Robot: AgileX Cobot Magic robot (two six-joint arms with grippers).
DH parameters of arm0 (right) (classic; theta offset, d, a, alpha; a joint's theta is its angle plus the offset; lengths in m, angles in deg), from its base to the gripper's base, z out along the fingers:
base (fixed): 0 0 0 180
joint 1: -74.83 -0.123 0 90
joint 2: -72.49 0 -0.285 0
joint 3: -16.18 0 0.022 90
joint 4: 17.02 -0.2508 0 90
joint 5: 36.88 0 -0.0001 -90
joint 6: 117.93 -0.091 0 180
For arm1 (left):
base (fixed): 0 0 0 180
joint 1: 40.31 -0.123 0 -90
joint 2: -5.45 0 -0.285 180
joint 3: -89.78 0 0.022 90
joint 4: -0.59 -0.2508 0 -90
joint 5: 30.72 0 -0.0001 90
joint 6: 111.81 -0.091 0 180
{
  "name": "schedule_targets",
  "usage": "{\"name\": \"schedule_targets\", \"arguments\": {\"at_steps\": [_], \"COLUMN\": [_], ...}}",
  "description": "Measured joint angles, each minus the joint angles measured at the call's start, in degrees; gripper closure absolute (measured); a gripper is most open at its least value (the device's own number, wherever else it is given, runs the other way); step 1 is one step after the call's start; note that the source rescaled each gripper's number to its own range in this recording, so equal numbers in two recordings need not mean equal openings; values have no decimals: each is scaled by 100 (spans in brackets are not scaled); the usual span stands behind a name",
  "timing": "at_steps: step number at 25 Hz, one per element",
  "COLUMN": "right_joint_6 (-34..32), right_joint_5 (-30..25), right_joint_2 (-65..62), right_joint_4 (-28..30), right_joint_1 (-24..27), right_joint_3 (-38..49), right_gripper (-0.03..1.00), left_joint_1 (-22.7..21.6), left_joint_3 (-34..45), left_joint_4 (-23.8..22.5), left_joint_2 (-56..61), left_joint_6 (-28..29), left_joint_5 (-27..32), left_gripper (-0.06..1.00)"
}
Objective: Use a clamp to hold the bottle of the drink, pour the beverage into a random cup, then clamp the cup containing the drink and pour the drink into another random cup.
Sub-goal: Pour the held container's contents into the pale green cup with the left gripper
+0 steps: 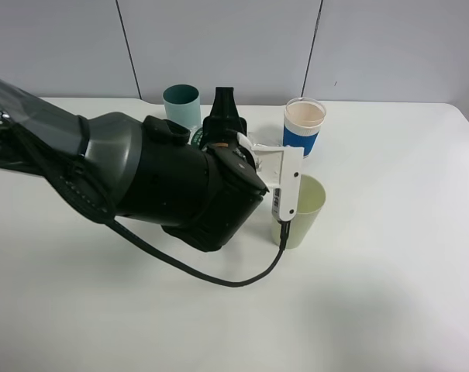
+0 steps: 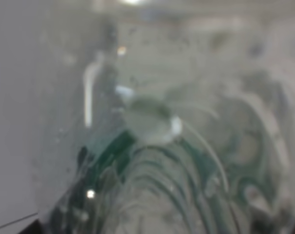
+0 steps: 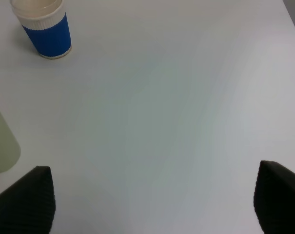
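Note:
My left gripper (image 1: 222, 116) reaches to the table's middle, and its bulky black arm covers nearly all of the bottle. Only a scrap of the bottle's green label (image 1: 196, 138) shows beside it. The left wrist view is filled by the blurred clear bottle (image 2: 152, 122) and its green band, very close, so the gripper is shut on it. The pale yellow-green tumbler (image 1: 305, 208) (image 3: 1, 144) stands just right of the arm's white bracket. I cannot tell whether it holds liquid. The white cup with a blue band (image 1: 303, 128) (image 3: 44, 29) stands behind it. My right gripper (image 3: 157, 204) is open over bare table.
A teal cup (image 1: 181, 104) stands at the back, left of the left gripper. The arm's black cable (image 1: 218, 275) loops over the table in front of the tumbler. The white table (image 1: 389, 294) stretches to the right and front.

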Motion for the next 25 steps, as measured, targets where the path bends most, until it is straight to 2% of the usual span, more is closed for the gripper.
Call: {"name": "schedule_targets", "arguments": {"at_steps": [19, 25], "right_joint_6": [0, 0], "right_joint_5": [0, 0], "right_joint_2": [0, 0], "right_joint_4": [0, 0], "right_joint_1": [0, 0], "right_joint_3": [0, 0], "right_gripper": [46, 46], "left_joint_1": [0, 0], "left_joint_3": [0, 0], "left_joint_4": [-342, -494], "left_joint_2": [0, 0], "left_joint_6": [-723, -777], "left_joint_5": [-250, -332], "left_gripper": [91, 91]}}
